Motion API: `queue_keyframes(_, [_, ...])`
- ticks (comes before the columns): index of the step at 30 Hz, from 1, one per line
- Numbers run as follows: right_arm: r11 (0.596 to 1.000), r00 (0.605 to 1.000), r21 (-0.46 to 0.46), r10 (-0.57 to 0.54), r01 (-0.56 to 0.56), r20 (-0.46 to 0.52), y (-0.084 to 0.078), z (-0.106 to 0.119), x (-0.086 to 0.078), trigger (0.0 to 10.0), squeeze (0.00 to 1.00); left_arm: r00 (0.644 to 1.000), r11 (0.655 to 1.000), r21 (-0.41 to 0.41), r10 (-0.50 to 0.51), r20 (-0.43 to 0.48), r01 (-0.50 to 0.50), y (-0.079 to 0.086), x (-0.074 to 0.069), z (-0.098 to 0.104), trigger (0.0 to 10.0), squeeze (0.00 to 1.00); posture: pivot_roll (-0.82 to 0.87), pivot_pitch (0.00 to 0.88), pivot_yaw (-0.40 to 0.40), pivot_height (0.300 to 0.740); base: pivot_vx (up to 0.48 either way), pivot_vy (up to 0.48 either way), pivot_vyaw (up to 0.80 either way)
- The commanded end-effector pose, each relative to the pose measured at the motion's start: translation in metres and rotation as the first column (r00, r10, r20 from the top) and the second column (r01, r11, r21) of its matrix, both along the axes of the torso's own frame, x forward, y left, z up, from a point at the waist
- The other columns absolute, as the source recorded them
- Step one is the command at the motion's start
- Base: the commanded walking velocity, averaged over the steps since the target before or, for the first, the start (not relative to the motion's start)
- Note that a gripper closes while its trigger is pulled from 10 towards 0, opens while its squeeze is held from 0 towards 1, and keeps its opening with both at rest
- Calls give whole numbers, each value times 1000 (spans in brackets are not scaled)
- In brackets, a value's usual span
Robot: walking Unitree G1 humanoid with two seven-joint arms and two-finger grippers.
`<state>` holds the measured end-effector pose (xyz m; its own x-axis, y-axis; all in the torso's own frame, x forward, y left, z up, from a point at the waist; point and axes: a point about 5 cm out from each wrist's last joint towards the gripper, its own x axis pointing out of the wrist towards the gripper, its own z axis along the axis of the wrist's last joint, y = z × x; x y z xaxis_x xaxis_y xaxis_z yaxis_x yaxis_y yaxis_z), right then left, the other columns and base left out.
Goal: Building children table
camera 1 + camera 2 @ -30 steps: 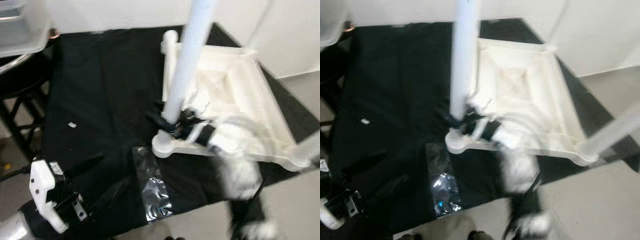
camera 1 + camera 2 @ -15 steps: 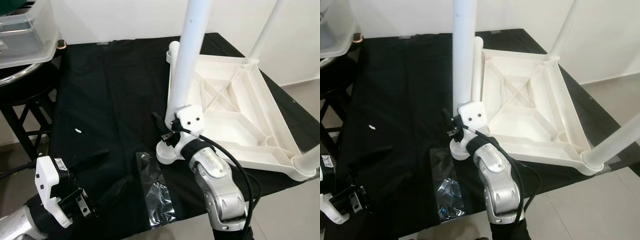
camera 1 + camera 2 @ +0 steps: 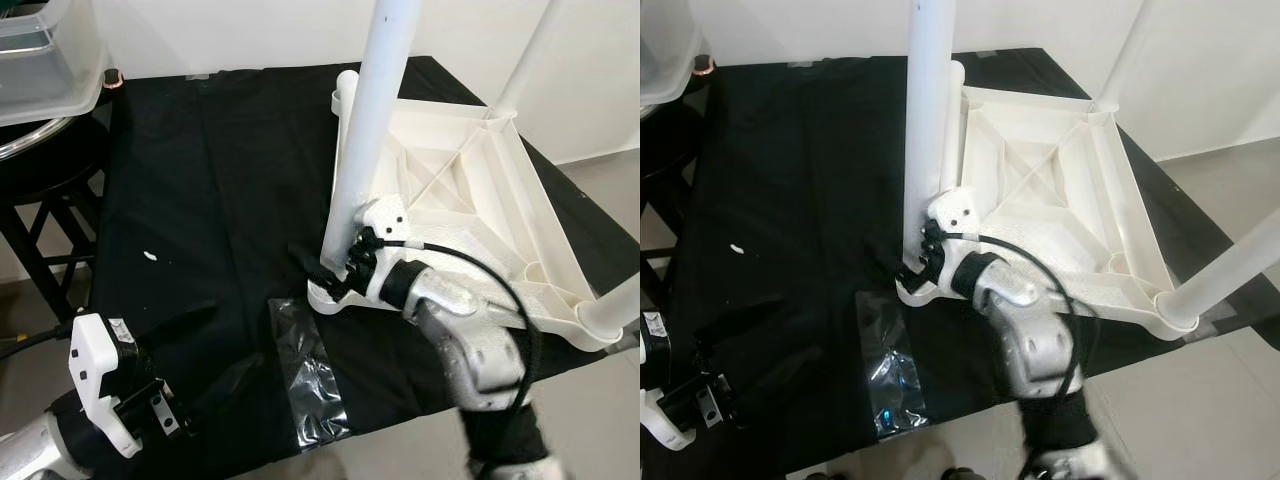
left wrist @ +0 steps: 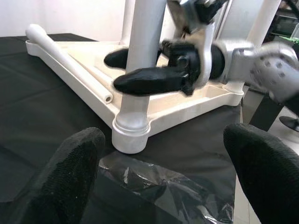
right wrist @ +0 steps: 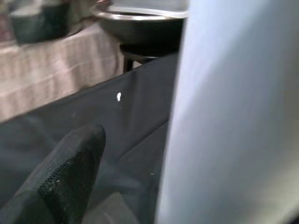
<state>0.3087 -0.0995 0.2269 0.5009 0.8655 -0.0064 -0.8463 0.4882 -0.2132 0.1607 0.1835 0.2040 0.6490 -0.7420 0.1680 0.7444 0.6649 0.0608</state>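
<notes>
Table top (image 3: 470,190): white plastic, lying upside down on the black cloth, ribbed underside facing up, toward the robot's right side of the cloth.
Near leg (image 3: 372,110): white tube standing upright in the corner socket closest to the robot.
Other legs: one rises at the far corner (image 3: 525,55), another at the right corner (image 3: 620,300); a fourth white tube (image 3: 952,120) lies flat along the table top's left edge.
Right gripper (image 4: 133,70): at the base of the near leg, just above the socket, its two black fingers (image 4: 149,80) closed around the tube, one on each side.
Left gripper (image 3: 200,345): low at the near left over the cloth, fingers spread wide and holding nothing, aimed toward the socket.
Plastic bag (image 3: 312,385): clear, crumpled, flat on the cloth just in front of the socket.
Black cloth (image 3: 200,170): covers the work surface; a small white scrap (image 3: 150,256) lies on it at the left.
Stool (image 3: 40,170): dark, beside the cloth's far left, with a clear bin (image 3: 45,60) on it.
</notes>
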Motion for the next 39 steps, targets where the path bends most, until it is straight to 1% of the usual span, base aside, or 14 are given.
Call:
queue_keyframes(1, [996,996,2,90,-90,-8,2,-2,-2,10000,0,1000,1000,9,-4,-5,4,0,-2,0,10000,0,117,216,-76,740,0,0,0])
queue_keyframes(4, [987,988,-37,157,-157,-14,-12,7,22,10000,0,1000,1000,8,-8,-12,8,-1,-5,0,10000,0,129,233,-79,740,0,0,0])
queue_keyframes(11, [981,981,-9,193,-193,-2,-19,24,45,10000,0,1000,1000,12,-2,-22,3,-1,-9,0,10000,0,137,243,-82,740,0,0,0])
queue_keyframes(12, [977,977,-4,211,-211,0,-19,27,46,8157,0,1000,1000,12,-1,-24,1,-1,-10,0,10000,0,144,247,-83,740,0,0,0])
queue_keyframes(13, [977,977,-4,211,-211,0,-19,27,46,8157,0,1000,1000,12,-1,-24,1,-1,-10,0,10000,0,144,247,-83,740,0,0,0])
queue_keyframes(14, [975,975,0,224,-224,1,-19,29,48,4000,0,1000,1000,12,0,-25,0,-1,-11,0,10000,0,148,249,-83,740,0,0,0])
queue_keyframes(16, [971,971,4,240,-240,-1,-19,29,49,3059,0,1000,1000,13,2,-26,-1,-1,-11,0,10000,0,148,249,-83,740,0,0,0])
queue_keyframes(17, [964,964,4,267,-267,-11,-19,29,49,0,0,1000,1000,14,3,-27,-2,-1,-12,1,10000,0,151,252,-84,740,0,0,0])
queue_keyframes(32, [918,916,-53,384,-392,-114,-36,4,37,0,0,1000,1000,13,5,-21,-5,-3,-9,-1,10000,0,136,228,-97,740,0,0,0])
queue_keyframes(34, [932,929,-65,346,-356,-128,-36,-8,29,0,0,1000,1000,13,6,-19,-6,-3,-9,-1,10000,0,130,223,-107,740,0,0,0])
queue_keyframes(36, [999,987,-3,-40,40,-153,-19,-43,19,0,0,1000,1000,13,8,-17,-8,-2,-9,-1,10000,0,125,216,-111,740,0,0,0])
queue_keyframes(37, [999,987,-3,-40,40,-153,-19,-43,19,0,0,1000,1000,13,8,-17,-8,-2,-9,-1,10000,0,125,216,-111,740,0,0,0])
queue_keyframes(38, [909,896,-37,-416,416,-158,-20,-67,11,0,0,1000,1000,13,9,-15,-9,-1,-8,-1,10000,0,107,219,-102,740,0,0,0])
queue_keyframes(39, [909,896,-37,-416,416,-158,-20,-67,11,0,0,1000,1000,13,9,-15,-9,-1,-8,-1,10000,0,107,219,-102,740,0,0,0])
